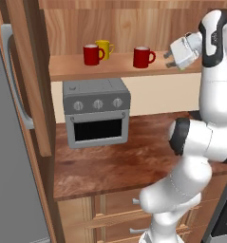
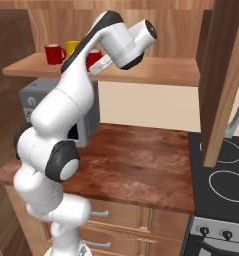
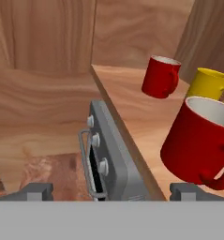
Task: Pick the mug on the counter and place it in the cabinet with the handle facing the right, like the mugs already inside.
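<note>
Closest to the hand camera, we are looking at the mug (image 3: pixel 200 143), the red one standing on the cabinet (image 1: pixel 129 21) shelf board to the right of the other two mugs, its handle (image 1: pixel 152 57) pointing right. We are holding the gripper (image 1: pixel 170 60) just right of that mug, jaws spread wide and gripping nothing.

Going from largest to smallest around the mug: the cabinet is surrounding it above and behind; the counter (image 1: pixel 134 159) is lying well below it; the grey toaster oven (image 1: pixel 97 111) is sitting below it and to its left; a second red mug (image 1: pixel 92 54) and a yellow mug (image 1: pixel 104 48) are standing to its left, well apart from it.

We are judging the mug rigid, light, glazed and slippery, breakable if knocked. We would be gripping across its wall, away from the loop. Nothing is blocking the gripper's retreat rightward.
</note>
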Available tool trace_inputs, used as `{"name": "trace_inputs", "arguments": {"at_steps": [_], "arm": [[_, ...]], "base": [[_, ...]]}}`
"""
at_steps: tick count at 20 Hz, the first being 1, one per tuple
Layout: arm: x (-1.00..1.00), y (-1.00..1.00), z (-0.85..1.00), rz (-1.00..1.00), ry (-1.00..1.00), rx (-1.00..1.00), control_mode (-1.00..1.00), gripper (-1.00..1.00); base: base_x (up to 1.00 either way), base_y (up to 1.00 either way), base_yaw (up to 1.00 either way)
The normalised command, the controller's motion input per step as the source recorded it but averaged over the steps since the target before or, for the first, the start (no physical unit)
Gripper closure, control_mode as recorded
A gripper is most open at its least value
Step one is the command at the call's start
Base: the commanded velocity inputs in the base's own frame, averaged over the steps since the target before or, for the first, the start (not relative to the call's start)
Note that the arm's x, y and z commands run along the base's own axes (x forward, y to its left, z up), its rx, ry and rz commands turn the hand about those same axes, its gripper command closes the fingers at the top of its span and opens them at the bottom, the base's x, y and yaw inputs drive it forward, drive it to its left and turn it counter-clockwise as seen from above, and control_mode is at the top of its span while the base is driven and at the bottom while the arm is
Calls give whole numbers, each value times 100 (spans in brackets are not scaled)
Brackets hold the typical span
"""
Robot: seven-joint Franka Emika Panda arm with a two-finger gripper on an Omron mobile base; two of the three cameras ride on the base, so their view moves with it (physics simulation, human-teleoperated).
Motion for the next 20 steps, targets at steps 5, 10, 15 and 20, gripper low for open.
{"name": "trace_inputs", "arguments": {"at_steps": [5, 10, 15, 20], "arm": [[-81, 23, 0, 0, -14, -3, -100, -100], [-82, 34, 0, 0, -13, -3, -100, -100], [-83, 35, -10, 0, -11, -6, -100, -100], [-64, 31, -26, -2, -5, -17, -100, -100]], "base": [[0, 0, 0], [0, 0, 0], [0, 0, 0], [0, 0, 0]]}}
